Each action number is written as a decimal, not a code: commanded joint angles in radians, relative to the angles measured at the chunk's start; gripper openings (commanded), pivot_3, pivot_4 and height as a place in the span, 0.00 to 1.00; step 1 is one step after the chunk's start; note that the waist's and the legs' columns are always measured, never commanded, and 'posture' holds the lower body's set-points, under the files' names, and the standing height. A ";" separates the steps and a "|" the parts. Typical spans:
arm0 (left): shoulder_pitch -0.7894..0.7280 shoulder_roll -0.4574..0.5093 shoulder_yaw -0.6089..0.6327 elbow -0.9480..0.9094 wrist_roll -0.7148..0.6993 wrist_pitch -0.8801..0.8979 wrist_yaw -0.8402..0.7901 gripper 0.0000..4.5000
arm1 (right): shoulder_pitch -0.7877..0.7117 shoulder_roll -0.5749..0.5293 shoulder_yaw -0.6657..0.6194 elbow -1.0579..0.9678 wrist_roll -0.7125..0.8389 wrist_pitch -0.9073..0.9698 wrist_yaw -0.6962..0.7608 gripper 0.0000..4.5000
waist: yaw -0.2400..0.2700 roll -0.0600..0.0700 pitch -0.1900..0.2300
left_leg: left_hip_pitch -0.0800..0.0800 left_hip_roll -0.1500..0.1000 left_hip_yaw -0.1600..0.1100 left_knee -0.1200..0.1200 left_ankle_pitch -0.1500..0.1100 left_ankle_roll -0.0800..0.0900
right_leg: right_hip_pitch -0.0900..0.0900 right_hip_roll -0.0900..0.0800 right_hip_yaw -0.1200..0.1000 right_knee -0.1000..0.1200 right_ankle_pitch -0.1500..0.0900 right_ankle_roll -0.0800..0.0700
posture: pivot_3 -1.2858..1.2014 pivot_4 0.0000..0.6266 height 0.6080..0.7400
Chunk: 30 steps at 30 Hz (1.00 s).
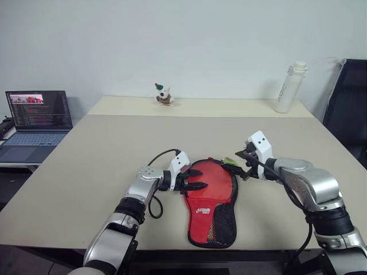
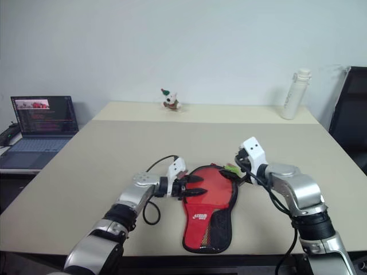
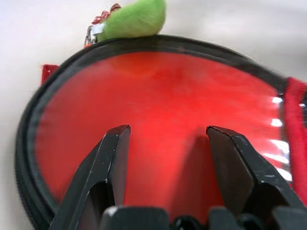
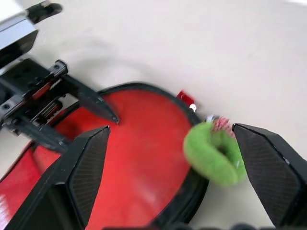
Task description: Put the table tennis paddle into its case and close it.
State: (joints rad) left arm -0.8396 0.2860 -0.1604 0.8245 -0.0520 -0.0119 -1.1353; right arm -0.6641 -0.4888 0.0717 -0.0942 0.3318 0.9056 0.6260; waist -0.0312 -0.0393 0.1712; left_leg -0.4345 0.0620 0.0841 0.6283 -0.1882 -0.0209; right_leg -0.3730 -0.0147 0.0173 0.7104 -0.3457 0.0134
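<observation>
A paddle-shaped red fabric case (image 1: 210, 201) with black mesh is laid flat on the beige table (image 1: 103, 166), near its front edge. The left gripper (image 1: 196, 184) is held parted over the case's round part, nothing grasped. The right gripper (image 1: 243, 162) is spread wide just beside the green zipper charm (image 1: 230, 161). The table tennis paddle cannot be told apart.

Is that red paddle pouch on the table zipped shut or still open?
Cannot tell for sure. The case lies flat, its green zipper charm at the round end's rim, but the zip teeth themselves are not clear.
</observation>
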 commanded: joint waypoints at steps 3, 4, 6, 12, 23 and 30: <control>-0.017 -0.026 -0.015 0.070 0.026 -0.038 0.015 0.61 | -0.041 0.040 0.041 0.091 -0.055 -0.108 -0.013 1.00 | 0.000 0.000 0.000 | 0.000 0.000 0.000 0.000 0.000 0.000 | 0.000 0.000 0.000 0.000 0.000 0.000 | 0.52 0.24 1.00; -0.019 -0.028 -0.016 0.073 0.026 -0.041 0.014 0.61 | -0.046 0.052 0.051 0.117 -0.070 -0.126 -0.019 1.00 | 0.000 0.000 0.000 | 0.000 0.000 0.000 0.000 0.000 0.000 | 0.000 0.000 0.000 0.001 0.000 0.000 | 0.52 0.24 1.00; -0.020 -0.028 -0.016 0.077 0.029 -0.047 0.014 0.61 | -0.062 0.079 0.065 0.184 -0.100 -0.165 -0.038 1.00 | 0.000 0.000 0.000 | 0.001 0.000 0.000 0.001 0.000 0.000 | 0.000 0.000 0.000 0.001 0.000 0.000 | 0.52 0.24 1.00; -0.012 -0.022 -0.018 0.065 0.032 -0.046 0.009 0.61 | -0.107 0.105 0.083 0.383 -0.182 -0.273 -0.065 1.00 | 0.002 0.000 0.000 | 0.000 0.000 0.000 0.000 0.000 0.000 | 0.000 -0.001 -0.001 0.001 0.000 0.000 | 0.52 0.24 1.00; -0.008 -0.015 -0.027 0.048 0.042 -0.050 0.006 0.62 | -0.112 0.122 0.037 0.454 -0.181 -0.292 -0.048 0.41 | 0.001 0.000 0.000 | 0.001 0.000 0.000 0.000 0.000 0.000 | 0.000 -0.001 0.000 0.001 0.000 0.000 | 0.52 0.24 1.00; -0.033 -0.057 -0.058 0.076 0.060 -0.057 -0.016 0.62 | -0.098 0.108 0.030 0.428 -0.184 -0.274 -0.045 0.01 | 0.002 0.000 0.000 | 0.000 0.000 0.000 0.000 0.000 0.000 | 0.000 -0.001 -0.001 0.001 0.000 0.000 | 0.52 0.24 1.00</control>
State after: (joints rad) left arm -0.8712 0.2552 -0.1812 0.8784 -0.0227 -0.0717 -1.1375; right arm -0.7587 -0.3722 0.1278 0.3748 0.1406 0.6293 0.5725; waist -0.0292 -0.0391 0.1711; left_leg -0.4340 0.0618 0.0840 0.6288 -0.1880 -0.0211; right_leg -0.3726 -0.0158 0.0166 0.7118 -0.3456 0.0132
